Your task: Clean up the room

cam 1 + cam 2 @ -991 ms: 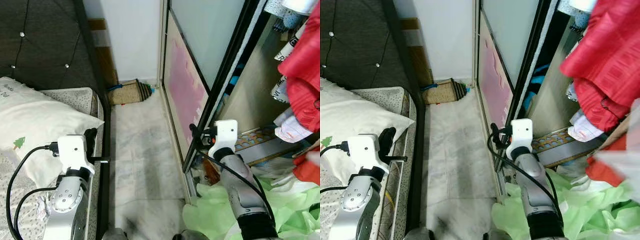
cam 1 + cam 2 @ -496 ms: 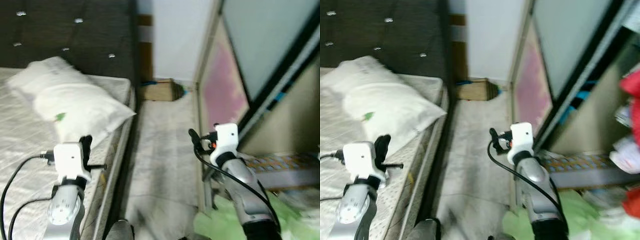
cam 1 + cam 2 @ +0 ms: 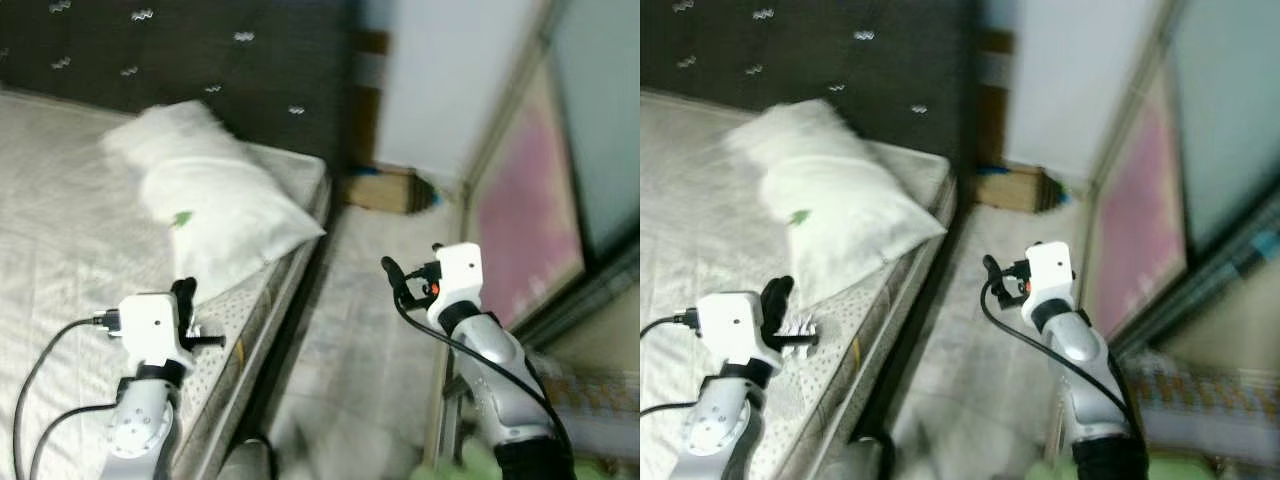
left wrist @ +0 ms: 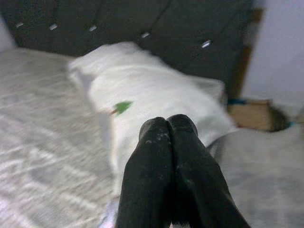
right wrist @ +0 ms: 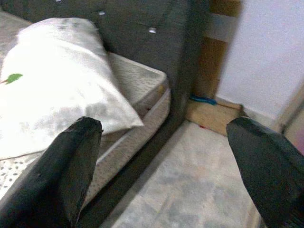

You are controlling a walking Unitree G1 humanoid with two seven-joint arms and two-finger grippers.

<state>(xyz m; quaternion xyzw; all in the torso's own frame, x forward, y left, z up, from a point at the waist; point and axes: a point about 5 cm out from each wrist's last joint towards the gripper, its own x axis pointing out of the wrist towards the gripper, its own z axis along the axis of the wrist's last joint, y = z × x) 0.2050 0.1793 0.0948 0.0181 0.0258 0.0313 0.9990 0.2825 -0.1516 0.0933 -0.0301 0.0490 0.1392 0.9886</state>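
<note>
Pillow lies ahead of L gripper, fingers pinched together, empty; R gripper wide, farther off

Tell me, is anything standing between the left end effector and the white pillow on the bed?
Nothing visible does. The left end effector, fingers shut, points at the white pillow with bare mattress between them.

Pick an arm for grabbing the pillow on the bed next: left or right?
Probably left. The left pincer hangs over the mattress edge, right below the pillow, though shut. The right pincer is open but over the floor beside the bed.
</note>
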